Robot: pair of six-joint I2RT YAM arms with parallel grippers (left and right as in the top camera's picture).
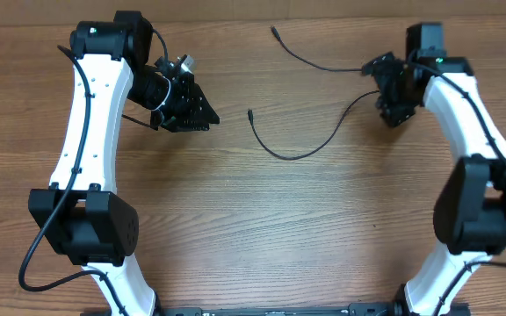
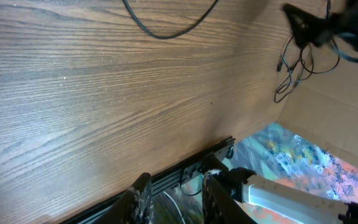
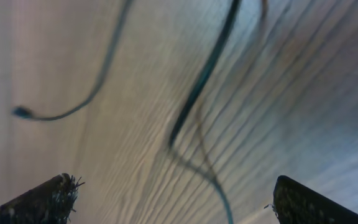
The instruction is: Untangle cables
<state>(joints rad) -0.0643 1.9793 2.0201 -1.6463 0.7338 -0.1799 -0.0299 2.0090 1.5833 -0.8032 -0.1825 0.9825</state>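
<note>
Cables, thin black flexible cords [image 3: 194,93], lie beneath the right gripper [image 3: 173,183], its fingers spread wide, and trail across the brown wood-grain table [image 1: 235,219]. The left gripper [image 2: 176,186], also parted and empty, sits well apart.

Two thin black cables [image 1: 292,158] lie flat on the far half of the table, a bit toward the right edge. The far cable [image 1: 314,64] starts at a small plug [image 1: 274,32] near the far edge and bends gently toward the right edge. The near cable [image 1: 266,149] has its own plug [image 1: 250,114] near the middle, dips in a wide U toward the front edge, then climbs toward the right edge.
</note>
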